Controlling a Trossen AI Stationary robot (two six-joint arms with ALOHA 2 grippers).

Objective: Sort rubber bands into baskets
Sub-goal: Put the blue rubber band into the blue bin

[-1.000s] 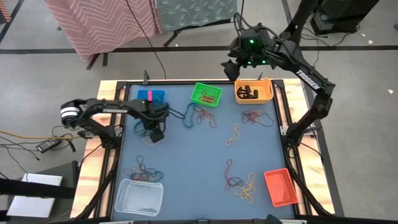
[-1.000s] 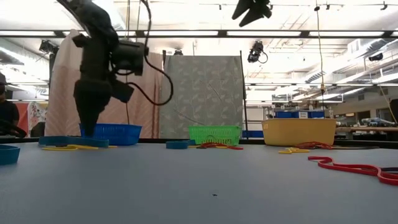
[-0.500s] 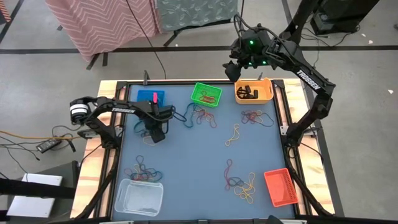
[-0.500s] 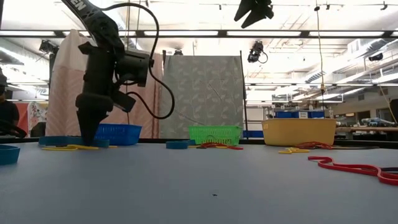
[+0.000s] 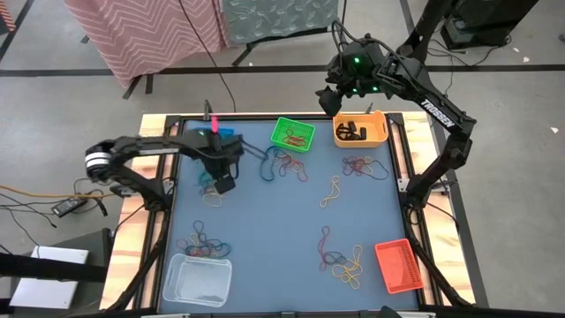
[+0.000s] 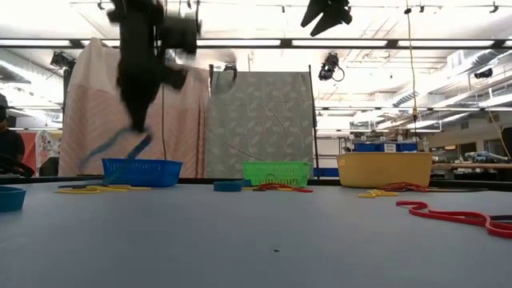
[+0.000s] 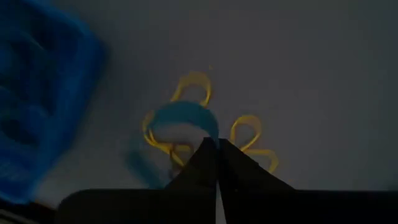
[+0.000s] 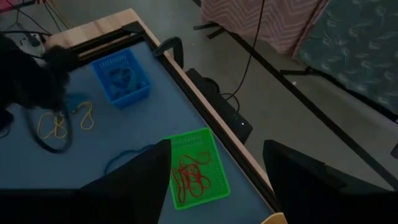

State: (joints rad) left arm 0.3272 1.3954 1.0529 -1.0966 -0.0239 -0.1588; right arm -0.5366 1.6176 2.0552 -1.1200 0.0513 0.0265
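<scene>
Both arms are built of dark, nearly black links with rounded joint housings. The left arm (image 5: 146, 148), at the left of the high view, carries a white cylindrical section near its base and pale lettering along its long link. The right arm (image 5: 433, 106), upper right in that view, has white lettering on its forearm and small green lights glowing at its wrist. Black cables loop along both. Each end effector has two dark, tapering, wedge-shaped fingers (image 7: 205, 168).
</scene>
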